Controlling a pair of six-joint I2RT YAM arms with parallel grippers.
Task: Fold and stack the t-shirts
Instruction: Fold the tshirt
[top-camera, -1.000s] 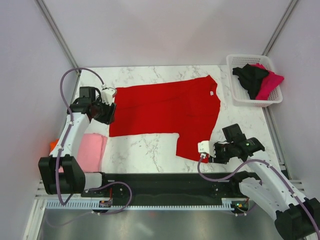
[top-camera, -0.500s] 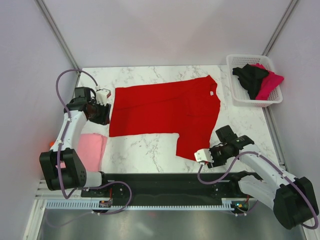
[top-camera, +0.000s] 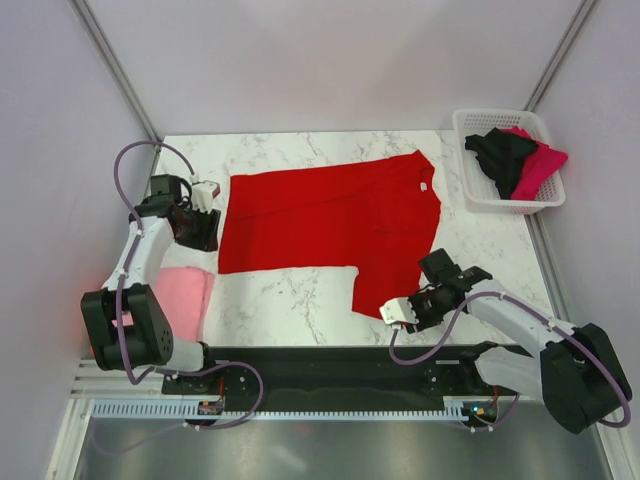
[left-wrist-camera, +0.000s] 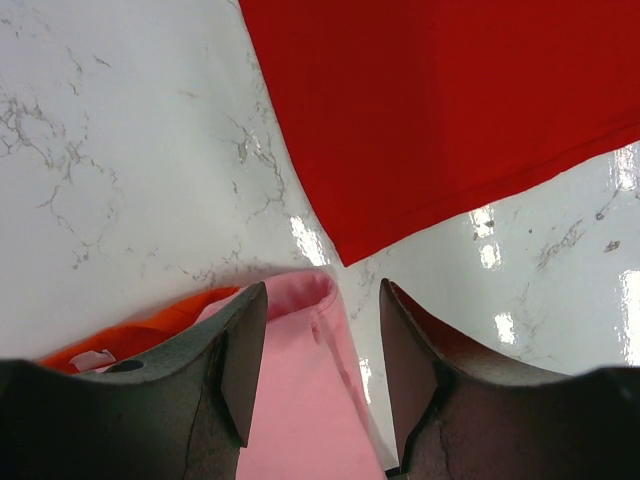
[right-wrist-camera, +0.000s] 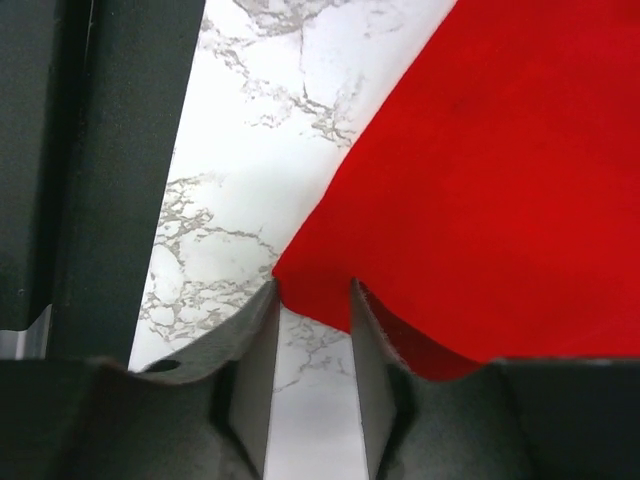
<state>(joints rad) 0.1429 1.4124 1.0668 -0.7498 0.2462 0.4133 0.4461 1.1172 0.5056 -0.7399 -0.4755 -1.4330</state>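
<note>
the red t-shirt (right-wrist-camera: 480, 180) corner was straddled, ungripped, by the part-open right gripper (right-wrist-camera: 313, 290); a deeper bite was advised before closing; the left gripper (left-wrist-camera: 322, 295) was seen part-open, empty.

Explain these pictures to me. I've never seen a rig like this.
Two robot arms are bolted at the near edge of a marble table. One picture looks down from above. The other two come from a camera on each wrist, so the dark prongs at the bottom are that gripper's own fingers. A red shirt lies spread out. At the left lies a pink shirt, with an orange shirt peeking out beside it. The basket holds a black shirt and a magenta shirt. Nothing is held: the left gripper and right gripper are both open, the right at the red shirt's corner.
</note>
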